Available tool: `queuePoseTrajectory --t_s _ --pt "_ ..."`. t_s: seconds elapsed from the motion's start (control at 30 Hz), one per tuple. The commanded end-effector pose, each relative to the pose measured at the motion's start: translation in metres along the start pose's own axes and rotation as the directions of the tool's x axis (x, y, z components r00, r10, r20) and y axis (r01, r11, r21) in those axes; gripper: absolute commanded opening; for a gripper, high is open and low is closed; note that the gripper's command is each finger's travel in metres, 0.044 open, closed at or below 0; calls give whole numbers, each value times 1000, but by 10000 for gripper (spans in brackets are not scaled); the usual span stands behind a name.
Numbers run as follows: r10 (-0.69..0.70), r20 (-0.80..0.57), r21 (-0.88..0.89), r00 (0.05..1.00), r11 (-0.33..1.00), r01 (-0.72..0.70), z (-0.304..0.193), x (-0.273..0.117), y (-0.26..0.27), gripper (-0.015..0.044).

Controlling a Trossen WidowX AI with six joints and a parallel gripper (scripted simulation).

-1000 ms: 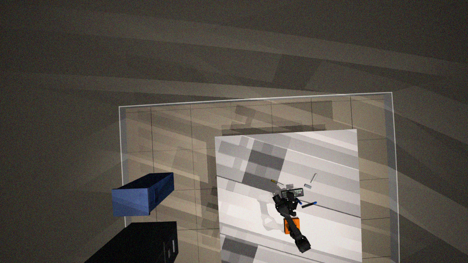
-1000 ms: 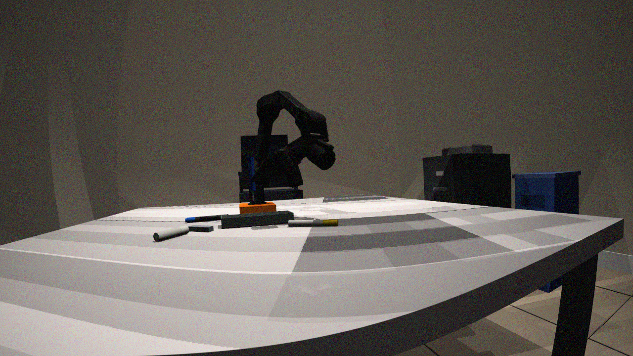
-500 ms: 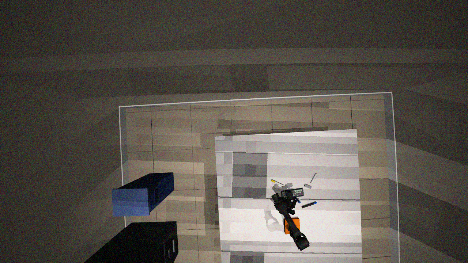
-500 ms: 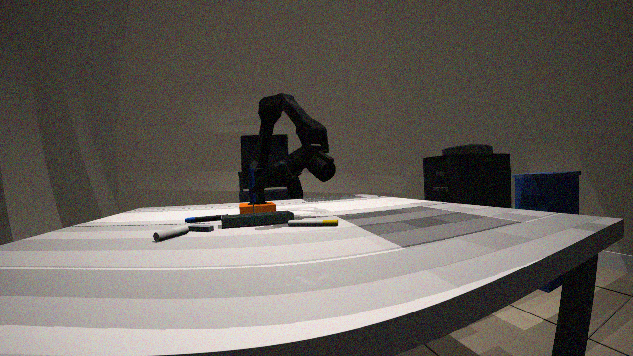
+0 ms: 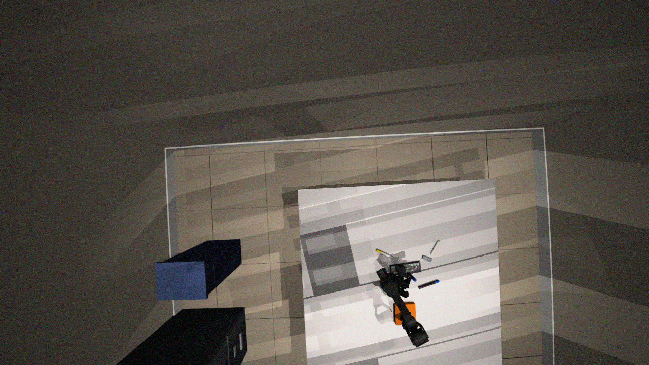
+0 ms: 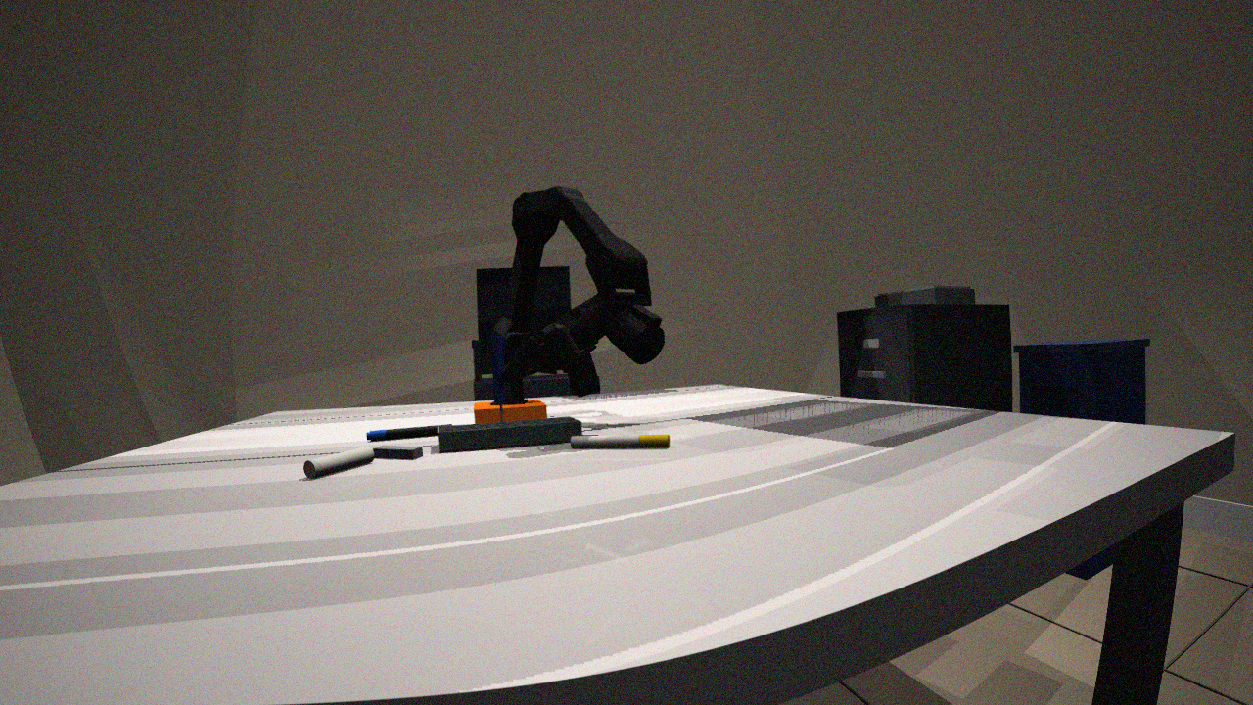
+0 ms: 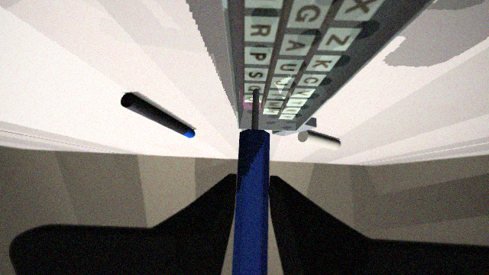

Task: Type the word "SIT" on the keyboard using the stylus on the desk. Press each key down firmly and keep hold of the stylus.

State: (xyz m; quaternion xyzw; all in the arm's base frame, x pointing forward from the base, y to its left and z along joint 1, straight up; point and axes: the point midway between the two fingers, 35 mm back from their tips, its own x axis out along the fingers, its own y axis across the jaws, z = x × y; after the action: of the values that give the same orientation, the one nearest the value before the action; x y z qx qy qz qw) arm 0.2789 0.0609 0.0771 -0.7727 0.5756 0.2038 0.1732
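Note:
My gripper [image 7: 252, 182] is shut on the blue stylus [image 5: 413, 278] [image 6: 499, 372] [image 7: 252, 206], whose thin dark tip points at the keyboard. The dark keyboard [image 5: 418, 268] [image 6: 508, 435] [image 7: 284, 124] lies on the desk with pale lettered keys. In the wrist view, the tip overlaps the key just beyond the S key [image 7: 255, 74], beside a small pink patch [image 7: 250, 105]. I cannot tell whether the tip touches a key. The I and T keys are small and hard to read at the far end. Part of the keyboard is hidden by the arm in the top view.
A black pen with a blue end [image 5: 428, 284] [image 6: 411, 433] [image 7: 157, 114] lies beside the keyboard. A grey block [image 5: 426, 258] [image 6: 398, 452] and a white cylinder [image 5: 434, 247] [image 6: 340, 461] [image 7: 325, 139] lie off one end. A yellow-ended marker [image 5: 383, 252] [image 6: 613, 442] lies near the other.

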Motion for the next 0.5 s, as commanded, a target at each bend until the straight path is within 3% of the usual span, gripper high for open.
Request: queuePoseTrajectory --t_s 0.0,0.47 --pt "1 -4 -9 1000 1000 -1 2 2 1 81" --pt "1 -4 -9 1000 1000 -1 8 6 1 81"
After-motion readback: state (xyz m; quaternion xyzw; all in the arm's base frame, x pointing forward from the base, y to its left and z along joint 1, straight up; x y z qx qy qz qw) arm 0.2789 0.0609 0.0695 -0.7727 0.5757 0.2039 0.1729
